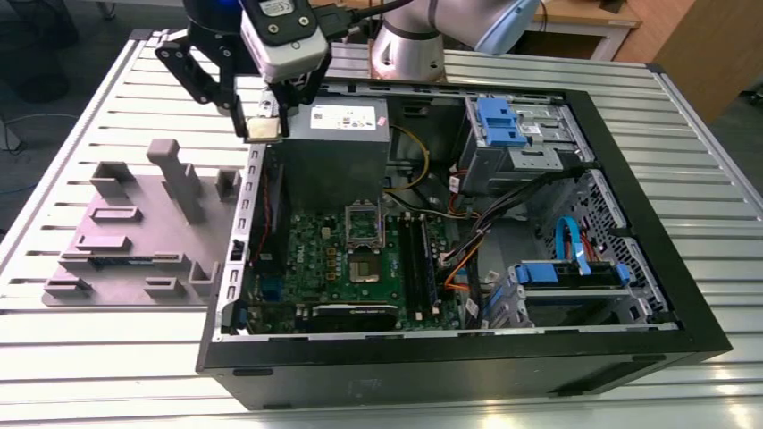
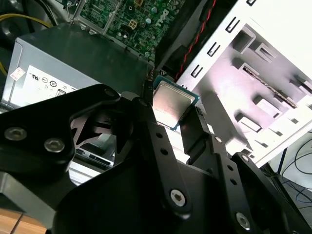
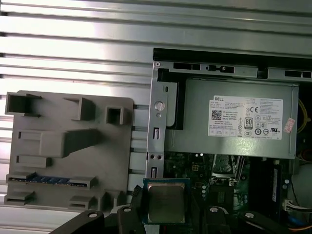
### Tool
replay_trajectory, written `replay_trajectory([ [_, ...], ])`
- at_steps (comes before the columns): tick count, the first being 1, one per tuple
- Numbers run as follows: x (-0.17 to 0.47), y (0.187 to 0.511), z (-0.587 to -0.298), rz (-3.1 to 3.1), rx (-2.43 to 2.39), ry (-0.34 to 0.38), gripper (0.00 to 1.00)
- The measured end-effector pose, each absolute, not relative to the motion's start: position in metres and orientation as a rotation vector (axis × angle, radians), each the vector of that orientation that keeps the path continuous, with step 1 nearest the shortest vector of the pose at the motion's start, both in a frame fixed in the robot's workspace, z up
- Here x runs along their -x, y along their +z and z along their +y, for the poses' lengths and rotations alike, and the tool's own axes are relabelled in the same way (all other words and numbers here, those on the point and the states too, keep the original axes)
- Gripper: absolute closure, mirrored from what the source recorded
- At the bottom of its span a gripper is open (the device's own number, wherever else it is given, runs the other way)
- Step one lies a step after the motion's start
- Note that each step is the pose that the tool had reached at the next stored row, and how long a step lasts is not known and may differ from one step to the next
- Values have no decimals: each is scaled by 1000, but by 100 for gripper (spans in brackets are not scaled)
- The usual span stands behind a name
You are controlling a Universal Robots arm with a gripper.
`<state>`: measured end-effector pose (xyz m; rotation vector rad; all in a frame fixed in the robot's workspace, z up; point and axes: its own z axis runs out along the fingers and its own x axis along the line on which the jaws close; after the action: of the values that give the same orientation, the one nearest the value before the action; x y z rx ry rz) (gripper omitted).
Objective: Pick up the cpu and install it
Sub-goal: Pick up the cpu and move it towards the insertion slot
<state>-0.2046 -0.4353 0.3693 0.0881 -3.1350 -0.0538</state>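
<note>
The cpu (image 1: 264, 130) is a small flat square chip with a dull silver top and a pale rim. My gripper (image 1: 264, 114) is shut on it and holds it in the air above the open computer case's rim, at the exterior view's left of the grey power supply. Both wrist views show the cpu (image 2: 171, 102) (image 3: 165, 201) pinched by its edges between the black fingers (image 2: 197, 131). The metal-framed socket (image 1: 363, 265) with its dark centre lies on the green motherboard (image 1: 316, 264), lower in the case and well apart from the chip.
The open black case (image 1: 644, 223) lies flat on a slatted metal table (image 1: 96, 357). A grey power supply (image 3: 234, 122) sits near the gripper. A grey parts fixture (image 1: 131, 232) holding a blue-edged module (image 3: 48, 179) lies at the exterior view's left. Cables and blue drive bays (image 1: 501, 121) fill the exterior view's right.
</note>
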Motion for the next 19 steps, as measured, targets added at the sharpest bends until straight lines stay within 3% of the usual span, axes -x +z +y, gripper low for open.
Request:
replay_trajectory([
  [19, 176, 368, -441, -3134, -85, -54, 53],
])
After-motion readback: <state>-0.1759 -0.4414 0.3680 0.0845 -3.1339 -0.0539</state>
